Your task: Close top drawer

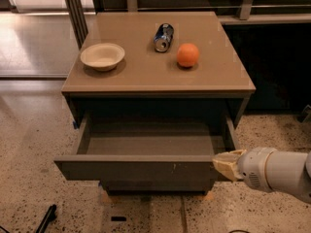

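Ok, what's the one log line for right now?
top drawer: open | claw: at front panel's right end | on top: bowl, can, orange

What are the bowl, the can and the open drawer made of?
The bowl: probably plastic or ceramic, matte cream. The can: metal, it glints. The top drawer: likely laminated board, flat grey-brown, lightly scratched. The gripper sits at its right front corner.
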Robot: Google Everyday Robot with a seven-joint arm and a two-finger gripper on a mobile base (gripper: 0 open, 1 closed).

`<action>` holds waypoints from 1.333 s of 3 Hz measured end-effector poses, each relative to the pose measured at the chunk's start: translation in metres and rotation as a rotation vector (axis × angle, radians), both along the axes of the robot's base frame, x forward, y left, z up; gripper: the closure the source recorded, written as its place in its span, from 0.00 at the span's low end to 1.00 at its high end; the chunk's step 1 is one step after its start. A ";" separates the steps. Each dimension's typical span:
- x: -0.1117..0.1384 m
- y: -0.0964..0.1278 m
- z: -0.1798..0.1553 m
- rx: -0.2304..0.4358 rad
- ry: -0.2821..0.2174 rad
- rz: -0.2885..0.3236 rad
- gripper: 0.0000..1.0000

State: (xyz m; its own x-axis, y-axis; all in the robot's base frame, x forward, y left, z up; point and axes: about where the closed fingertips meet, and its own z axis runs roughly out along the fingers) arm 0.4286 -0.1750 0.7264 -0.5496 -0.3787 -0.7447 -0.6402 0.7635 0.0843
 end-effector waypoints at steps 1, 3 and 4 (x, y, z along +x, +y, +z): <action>0.003 0.004 -0.038 0.070 0.030 -0.063 1.00; 0.019 0.014 -0.096 0.130 0.099 -0.108 1.00; 0.038 0.021 -0.106 0.122 0.082 -0.096 1.00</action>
State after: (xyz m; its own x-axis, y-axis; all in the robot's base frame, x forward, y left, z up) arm 0.4669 -0.1539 0.6200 -0.6396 -0.2309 -0.7332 -0.5518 0.8020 0.2288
